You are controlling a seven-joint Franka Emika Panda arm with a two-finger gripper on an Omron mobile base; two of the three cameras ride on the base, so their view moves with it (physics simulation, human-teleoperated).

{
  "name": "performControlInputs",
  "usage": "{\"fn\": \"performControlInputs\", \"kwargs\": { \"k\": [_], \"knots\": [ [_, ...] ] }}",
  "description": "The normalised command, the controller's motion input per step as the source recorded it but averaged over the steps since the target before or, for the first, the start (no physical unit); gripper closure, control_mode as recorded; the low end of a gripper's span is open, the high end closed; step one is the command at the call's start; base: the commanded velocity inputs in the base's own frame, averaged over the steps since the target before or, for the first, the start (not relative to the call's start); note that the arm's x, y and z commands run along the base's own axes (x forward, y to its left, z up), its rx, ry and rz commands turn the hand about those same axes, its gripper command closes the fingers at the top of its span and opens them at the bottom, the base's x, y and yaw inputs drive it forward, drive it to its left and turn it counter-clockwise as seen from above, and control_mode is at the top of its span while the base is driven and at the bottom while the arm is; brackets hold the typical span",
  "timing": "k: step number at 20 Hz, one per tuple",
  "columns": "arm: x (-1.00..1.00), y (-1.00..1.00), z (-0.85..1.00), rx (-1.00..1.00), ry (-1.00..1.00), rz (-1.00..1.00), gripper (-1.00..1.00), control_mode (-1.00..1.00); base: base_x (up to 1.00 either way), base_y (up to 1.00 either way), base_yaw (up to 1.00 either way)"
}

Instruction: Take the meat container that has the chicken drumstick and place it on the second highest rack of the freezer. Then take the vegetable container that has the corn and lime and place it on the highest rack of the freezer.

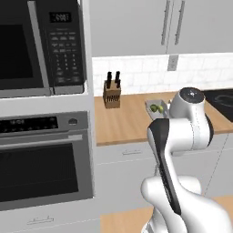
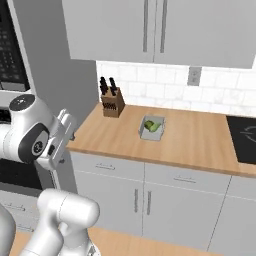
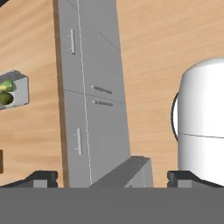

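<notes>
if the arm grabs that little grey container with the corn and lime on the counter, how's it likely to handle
The vegetable container looks rigid and boxy with a flat base, so it probably slides rather than tips if nudged. It is small and open-topped, likely light. The lime and corn sit loose inside, so they may roll or shift if it is tilted.

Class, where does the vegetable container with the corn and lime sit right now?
The vegetable container sits on the wooden counter, right of the knife block in the right base view and left of the black cooktop.
</notes>
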Motion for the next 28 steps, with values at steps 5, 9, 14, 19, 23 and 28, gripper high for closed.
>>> {"fn": "performControlInputs", "kwargs": {
  "k": [5, 9, 14, 19, 23, 28],
  "knots": [
    [0.00, 0.00, 0.00, 0.00, 0.00, 0.00, -1.00, 1.00, 0.53, -0.52, -0.13],
    [0.00, 0.00, 0.00, 0.00, 0.00, 0.00, -1.00, 1.00, 0.49, -0.41, -0.12],
    [0.00, 0.00, 0.00, 0.00, 0.00, 0.00, -1.00, 1.00, 0.57, -0.06, -0.01],
    [0.00, 0.00, 0.00, 0.00, 0.00, 0.00, -1.00, 1.00, 0.53, -0.18, 0.00],
    [0.00, 0.00, 0.00, 0.00, 0.00, 0.00, -1.00, 1.00, 0.37, -0.24, 0.00],
    [0.00, 0.00, 0.00, 0.00, 0.00, 0.00, -1.00, 1.00, 0.12, -0.23, 0.00]
  ]
}}
